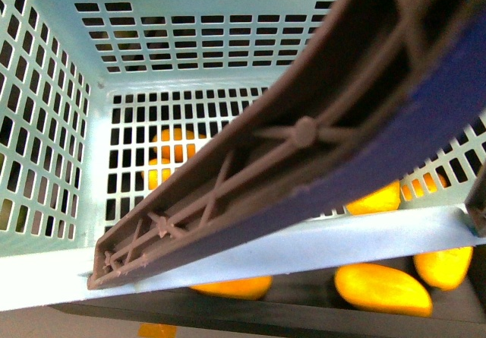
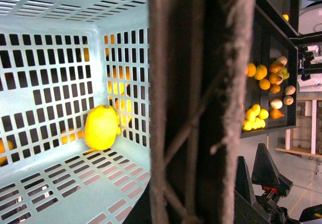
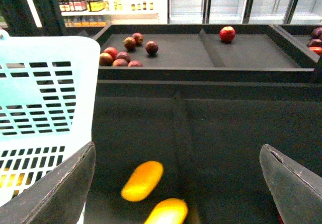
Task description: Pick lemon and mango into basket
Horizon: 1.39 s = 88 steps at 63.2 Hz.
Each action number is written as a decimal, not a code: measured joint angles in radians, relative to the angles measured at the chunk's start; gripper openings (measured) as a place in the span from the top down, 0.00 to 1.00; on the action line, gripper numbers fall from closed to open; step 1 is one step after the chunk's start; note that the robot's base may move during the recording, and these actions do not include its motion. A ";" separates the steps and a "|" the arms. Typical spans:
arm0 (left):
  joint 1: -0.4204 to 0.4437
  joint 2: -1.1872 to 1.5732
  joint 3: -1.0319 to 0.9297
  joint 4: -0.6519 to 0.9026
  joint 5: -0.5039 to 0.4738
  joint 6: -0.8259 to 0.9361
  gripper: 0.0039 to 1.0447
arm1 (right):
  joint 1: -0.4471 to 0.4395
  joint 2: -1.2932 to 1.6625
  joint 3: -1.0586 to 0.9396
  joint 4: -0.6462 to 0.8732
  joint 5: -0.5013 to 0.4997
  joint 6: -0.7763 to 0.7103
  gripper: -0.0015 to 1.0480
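The pale teal basket [image 1: 53, 163] fills the front view, with its brown ribbed handle [image 1: 304, 133] slanting across it. My left gripper is shut on that handle [image 2: 196, 108], which blocks the middle of the left wrist view; the fingers are hidden. A lemon [image 2: 100, 127] lies inside the basket [image 2: 50, 83] against its slotted wall. My right gripper [image 3: 178, 183] is open and empty above a dark tray, with a mango [image 3: 142, 180] and a second mango [image 3: 166, 211] lying just below it. The basket [image 3: 45, 108] is beside its left finger [image 3: 65, 189]. More mangoes [image 1: 383, 289] lie below the basket's rim.
Black display trays hold red and dark apples [image 3: 123, 53] and one red apple [image 3: 227, 33] at the back. A black shelf with mixed yellow and orange fruit [image 2: 264, 98] stands beyond the handle. Store shelves and fridge doors are behind.
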 joint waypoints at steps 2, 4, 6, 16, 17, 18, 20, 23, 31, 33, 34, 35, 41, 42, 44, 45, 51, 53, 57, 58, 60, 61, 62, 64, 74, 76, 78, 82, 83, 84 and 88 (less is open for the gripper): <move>0.000 0.000 0.000 0.000 0.001 0.000 0.96 | 0.000 0.000 0.000 0.000 0.000 0.000 0.08; 0.000 0.000 0.000 0.000 0.002 0.000 0.96 | 0.000 0.000 0.000 0.000 0.001 0.000 0.08; 0.000 0.000 0.000 0.000 0.002 0.000 0.96 | 0.000 0.000 0.000 0.000 0.000 0.000 0.08; 0.007 0.000 0.000 0.000 -0.003 0.001 0.96 | 0.000 0.000 0.000 0.000 -0.005 0.000 0.08; 0.008 0.000 0.000 0.000 -0.005 0.000 0.96 | 0.000 0.000 0.000 0.000 -0.006 0.000 0.08; 0.010 0.000 0.000 0.000 -0.006 -0.001 0.96 | 0.000 0.000 0.000 0.000 -0.006 -0.001 0.08; 0.016 0.000 0.000 0.000 -0.011 -0.003 0.96 | 0.000 -0.001 0.000 0.000 -0.008 -0.001 0.08; 0.018 -0.002 0.000 0.000 -0.021 -0.001 0.96 | 0.000 -0.001 0.000 0.000 -0.006 -0.001 0.08; 0.012 -0.002 -0.001 0.000 -0.019 0.010 0.96 | -0.020 0.144 0.202 -0.495 0.269 0.222 0.08; 0.008 -0.002 -0.001 0.000 -0.010 0.007 0.96 | -0.069 0.198 0.243 -0.579 0.266 0.275 0.08; 0.007 -0.002 -0.001 0.000 -0.008 0.006 0.96 | -0.082 0.210 0.248 -0.584 0.262 0.287 0.08; 0.007 -0.002 -0.001 0.000 -0.004 0.005 0.96 | -0.110 0.237 0.256 -0.584 0.247 0.296 0.08; 0.004 -0.002 -0.001 0.000 0.004 0.000 0.96 | -0.280 0.432 0.340 -0.446 0.126 0.301 0.08; 0.002 -0.002 -0.001 0.000 0.005 0.001 0.96 | -0.306 0.471 0.359 -0.419 0.107 0.298 0.08; 0.000 -0.002 -0.001 0.000 0.005 0.000 0.96 | -0.355 0.550 0.399 -0.373 0.084 0.296 0.08; -0.001 -0.002 -0.001 0.000 0.005 0.000 0.96 | -0.375 0.592 0.420 -0.355 0.084 0.294 0.08; -0.001 -0.002 -0.001 0.000 0.004 0.000 0.96 | -0.431 0.761 0.505 -0.325 0.037 0.296 0.08; -0.001 -0.002 -0.001 0.000 0.002 0.001 0.96 | -0.438 0.803 0.526 -0.322 0.028 0.296 0.08; 0.000 -0.002 -0.001 0.000 -0.003 0.001 0.96 | -0.445 0.910 0.574 -0.309 -0.005 0.296 0.08; 0.000 -0.002 -0.001 0.000 -0.003 0.001 0.96 | -0.446 0.951 0.594 -0.307 -0.017 0.297 0.08; 0.000 -0.002 -0.001 0.000 -0.005 0.001 0.96 | -0.446 0.991 0.615 -0.305 -0.024 0.299 0.08; 0.000 -0.002 -0.001 0.000 -0.006 0.002 0.96 | -0.446 1.030 0.634 -0.303 -0.028 0.300 0.08; 0.000 -0.002 -0.001 0.000 -0.006 0.002 0.96 | -0.445 1.049 0.644 -0.302 -0.030 0.301 0.08; 0.000 -0.002 -0.001 0.000 -0.007 0.002 0.96 | -0.443 1.086 0.663 -0.300 -0.033 0.304 0.08; 0.000 -0.002 -0.001 0.000 -0.005 0.001 0.96 | -0.419 1.282 0.770 -0.286 -0.034 0.335 0.08; 0.000 -0.002 -0.001 0.000 -0.003 0.001 0.96 | -0.415 1.305 0.783 -0.284 -0.032 0.344 0.08; 0.000 -0.002 -0.001 0.000 0.000 0.001 0.96 | -0.403 1.350 0.809 -0.282 -0.028 0.356 0.08; 0.000 -0.002 -0.001 0.000 0.003 0.000 0.96 | -0.391 1.393 0.834 -0.278 -0.027 0.371 0.08; 0.000 -0.002 -0.001 0.000 0.003 0.000 0.96 | -0.385 1.413 0.847 -0.277 -0.025 0.379 0.08; 0.000 -0.002 -0.001 0.000 0.003 0.000 0.96 | -0.381 1.424 0.853 -0.277 -0.023 0.381 0.08; 0.000 -0.002 -0.001 0.000 0.003 0.000 0.96 | -0.362 1.476 0.887 -0.276 -0.016 0.407 0.08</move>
